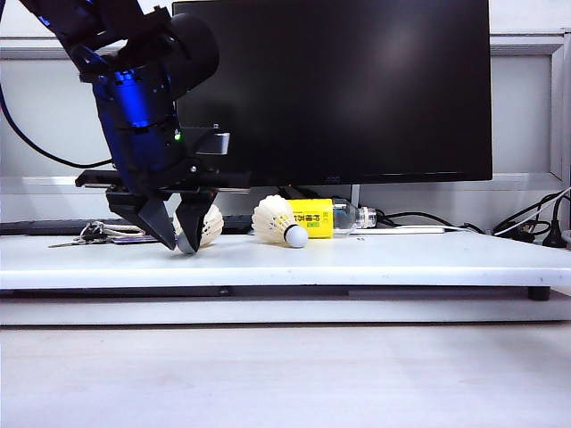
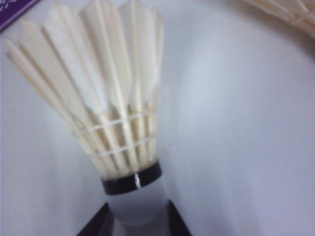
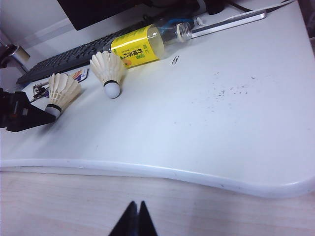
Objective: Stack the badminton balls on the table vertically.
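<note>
With our left gripper [image 1: 181, 239] jaws flanking the near shuttlecock's [image 2: 106, 103] cork on the desk [image 1: 401, 259] and the right gripper [image 3: 134, 219] pressed together, we judged a gentle, centred squeeze best.

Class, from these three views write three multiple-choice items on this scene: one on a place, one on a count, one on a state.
1. Where does the bottle lie?
A. behind the free shuttlecock
B. on the floor
C. in an end effector

2. How many shuttlecocks are there?
A. one
B. two
C. four

3. How is the right end effector?
A. shut, empty
B. wide open
C. holding a bottle

Key: 1 A, it lies behind that shuttlecock on the table. 2 B, the other shuttlecock sits at the left end effector. 3 A, its fingertips meet.
</note>
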`<control>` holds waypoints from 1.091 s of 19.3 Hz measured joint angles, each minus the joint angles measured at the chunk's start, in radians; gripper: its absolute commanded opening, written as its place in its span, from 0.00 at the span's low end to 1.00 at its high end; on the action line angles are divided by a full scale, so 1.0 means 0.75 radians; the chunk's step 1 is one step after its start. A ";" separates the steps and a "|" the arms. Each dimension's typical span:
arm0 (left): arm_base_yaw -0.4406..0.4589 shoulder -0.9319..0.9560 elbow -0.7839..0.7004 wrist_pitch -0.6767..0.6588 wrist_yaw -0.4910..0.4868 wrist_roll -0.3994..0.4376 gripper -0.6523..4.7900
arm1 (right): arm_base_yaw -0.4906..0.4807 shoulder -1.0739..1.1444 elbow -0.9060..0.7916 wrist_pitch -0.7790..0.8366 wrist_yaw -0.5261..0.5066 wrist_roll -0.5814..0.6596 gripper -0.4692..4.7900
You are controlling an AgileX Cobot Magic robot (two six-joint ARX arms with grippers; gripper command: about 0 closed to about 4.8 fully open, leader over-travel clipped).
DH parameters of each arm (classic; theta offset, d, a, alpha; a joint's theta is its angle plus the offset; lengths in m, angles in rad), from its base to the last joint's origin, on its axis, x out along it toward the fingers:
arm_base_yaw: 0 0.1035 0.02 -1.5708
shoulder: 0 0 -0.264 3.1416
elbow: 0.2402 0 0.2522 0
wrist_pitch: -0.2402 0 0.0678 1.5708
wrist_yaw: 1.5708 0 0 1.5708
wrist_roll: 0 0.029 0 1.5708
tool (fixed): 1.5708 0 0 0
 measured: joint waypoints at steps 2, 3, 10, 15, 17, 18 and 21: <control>0.000 0.000 0.000 -0.001 0.000 0.017 0.33 | 0.000 0.000 0.000 -0.001 0.000 0.000 0.09; 0.000 0.000 0.000 -0.002 0.000 0.027 0.33 | 0.000 0.000 0.000 -0.004 0.000 -0.001 0.09; 0.000 0.000 0.000 -0.005 0.001 0.094 0.33 | -0.001 0.000 0.000 -0.035 0.000 -0.003 0.09; 0.000 0.000 0.000 -0.005 0.001 0.231 0.46 | -0.001 0.000 0.000 -0.035 0.000 -0.003 0.09; -0.001 0.000 0.000 -0.005 0.001 0.305 0.46 | -0.001 0.000 0.000 -0.035 0.000 -0.003 0.09; -0.001 0.000 0.000 -0.004 0.001 0.345 0.46 | -0.001 0.000 0.000 -0.035 0.000 -0.004 0.09; 0.000 0.000 0.000 0.016 0.005 0.430 0.46 | -0.001 0.000 0.000 -0.035 0.000 -0.021 0.09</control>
